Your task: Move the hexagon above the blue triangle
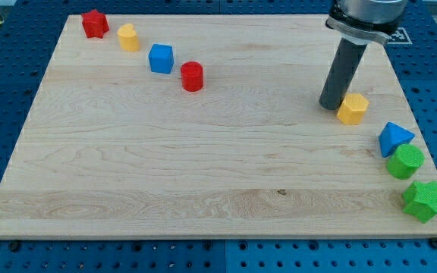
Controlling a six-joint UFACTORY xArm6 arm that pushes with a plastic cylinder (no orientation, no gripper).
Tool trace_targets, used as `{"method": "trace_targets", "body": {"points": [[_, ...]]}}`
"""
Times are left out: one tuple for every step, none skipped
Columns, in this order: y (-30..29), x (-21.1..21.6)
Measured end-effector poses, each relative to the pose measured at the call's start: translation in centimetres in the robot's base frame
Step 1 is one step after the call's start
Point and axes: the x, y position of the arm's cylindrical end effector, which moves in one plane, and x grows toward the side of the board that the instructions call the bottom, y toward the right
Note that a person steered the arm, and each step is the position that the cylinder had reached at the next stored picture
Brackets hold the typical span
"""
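Observation:
A yellow hexagon lies on the wooden board at the view's right. My tip stands just left of it, touching or nearly touching its left side. A blue triangle lies below and right of the hexagon, near the board's right edge, a short gap between them.
A green cylinder sits right under the blue triangle, and a green star below that. At the top left lie a red star, a yellow block, a blue cube and a red cylinder.

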Motion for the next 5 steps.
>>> {"method": "trace_targets", "body": {"points": [[-0.5,0.6],[0.6,0.6],[2.4,0.9],[3.5,1.1],[2.2,1.1]]}}
